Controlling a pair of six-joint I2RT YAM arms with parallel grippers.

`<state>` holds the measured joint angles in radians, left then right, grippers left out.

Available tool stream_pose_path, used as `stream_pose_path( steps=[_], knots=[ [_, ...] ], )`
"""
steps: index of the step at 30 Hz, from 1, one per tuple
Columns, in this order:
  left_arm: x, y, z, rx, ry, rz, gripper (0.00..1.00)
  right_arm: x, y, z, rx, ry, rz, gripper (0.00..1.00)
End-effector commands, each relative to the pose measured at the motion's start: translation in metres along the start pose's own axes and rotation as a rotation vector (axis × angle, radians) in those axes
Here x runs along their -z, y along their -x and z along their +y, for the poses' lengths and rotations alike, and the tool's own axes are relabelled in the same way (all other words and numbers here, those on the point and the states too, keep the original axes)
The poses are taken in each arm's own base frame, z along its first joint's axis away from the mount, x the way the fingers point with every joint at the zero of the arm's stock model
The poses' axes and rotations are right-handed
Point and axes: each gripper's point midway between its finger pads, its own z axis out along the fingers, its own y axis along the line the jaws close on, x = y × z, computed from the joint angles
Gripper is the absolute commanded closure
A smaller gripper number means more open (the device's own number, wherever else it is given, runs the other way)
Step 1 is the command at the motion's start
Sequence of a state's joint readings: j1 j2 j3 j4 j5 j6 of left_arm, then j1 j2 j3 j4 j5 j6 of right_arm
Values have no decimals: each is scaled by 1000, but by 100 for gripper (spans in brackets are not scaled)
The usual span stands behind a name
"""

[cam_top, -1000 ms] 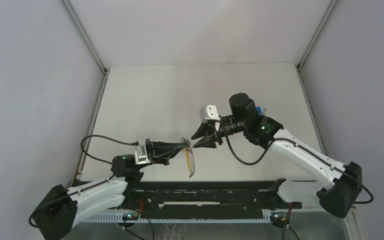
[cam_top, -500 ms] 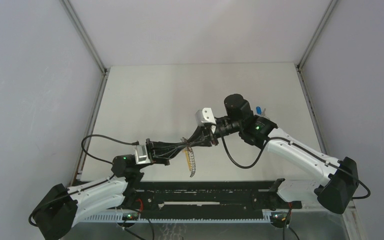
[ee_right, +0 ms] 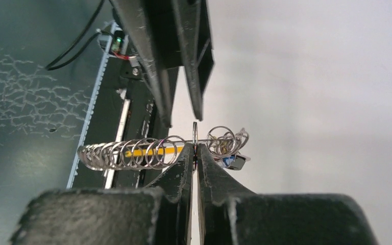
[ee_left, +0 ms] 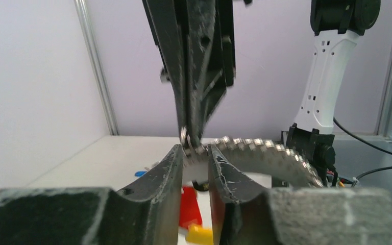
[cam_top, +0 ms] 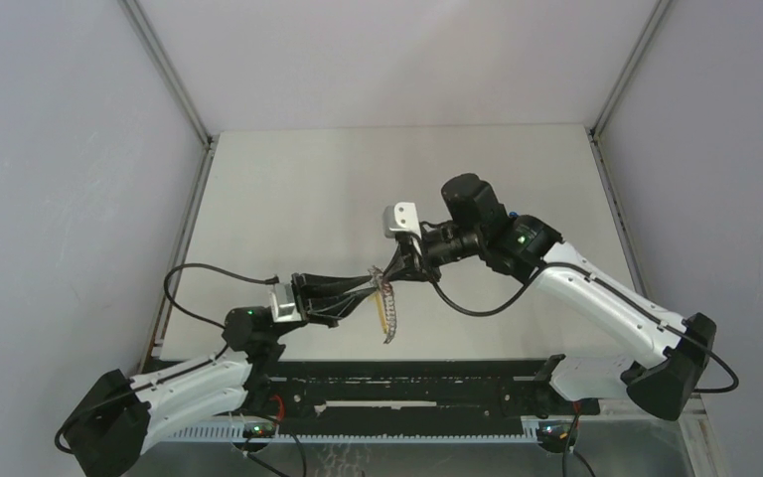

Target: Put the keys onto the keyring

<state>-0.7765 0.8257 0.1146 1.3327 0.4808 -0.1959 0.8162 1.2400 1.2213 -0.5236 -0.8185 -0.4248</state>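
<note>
Nearest to us, the left arm (cam_top: 194, 383) and the right arm (cam_top: 596, 298) rise from the near edge of the table (cam_top: 288, 189) and lean toward each other over its near half.

The left gripper (cam_top: 370, 286) reaches in from the left, lying almost level. Its fingers (ee_left: 169, 171) are released and stand apart, with a clear gap between the tips. In the left wrist view the keyring (cam_top: 387, 320) crosses that gap right at the tips. We cannot tell whether it rests on them or just clears them.

The keyring is off the table, in the air where the two grippers meet. From above we see it as a short, tilted chain of grey rings hanging toward the near edge. In the right wrist view it is a coil of many thin rings. One side carries a row of thin rings with a yellow strip (ee_right: 155, 151) behind them, and the other side carries a tighter bunch of rings. A small blue and grey piece (ee_right: 233, 161) hangs under that bunch, too small for us to say whether it is a key. Below the left fingers a red piece (ee_left: 189, 206) and a yellow piece (ee_left: 199, 236) show, both blurred.

Just beyond, the right gripper (cam_top: 393, 276) comes down from the far right at a slant. Its fingers (ee_right: 179, 171) are clenched on one thin ring of the keyring, which stands upright between the tips. The two grippers' tips are very near each other.

Farther off, a small blue thing (ee_left: 140, 173) lies on the table, too small to identify.
</note>
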Motion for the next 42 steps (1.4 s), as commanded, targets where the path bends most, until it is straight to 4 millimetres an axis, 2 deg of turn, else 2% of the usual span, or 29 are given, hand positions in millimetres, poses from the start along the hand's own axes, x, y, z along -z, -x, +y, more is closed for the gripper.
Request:
stream_pose_path(
  steps=[1,3,4,9,12,19,25,33,42],
  knots=[
    [-2,-5,6,0,27,61,68,27,-12,-6,-86,-113,222,100],
    [1,-16,8,5,33,120,64,33,-23,-6,-127,-133,329,100],
    [1,-20,9,6,34,149,63,37,-35,-5,-161,-142,413,100],
    [0,-27,12,6,38,186,61,48,-55,-6,-179,-190,669,100],
    [-3,-34,14,21,34,204,60,47,-59,-7,-153,-190,757,100],
    [-15,-39,3,84,-62,163,60,33,-50,-4,-59,-122,776,100],
    [-21,-41,-7,126,-139,125,61,24,-51,2,-15,-68,786,100],
    [-23,-40,-8,122,-152,123,62,18,-52,5,18,-38,792,100],
    [-24,-51,-7,146,-155,154,67,14,-46,7,43,-32,772,100]
  ],
)
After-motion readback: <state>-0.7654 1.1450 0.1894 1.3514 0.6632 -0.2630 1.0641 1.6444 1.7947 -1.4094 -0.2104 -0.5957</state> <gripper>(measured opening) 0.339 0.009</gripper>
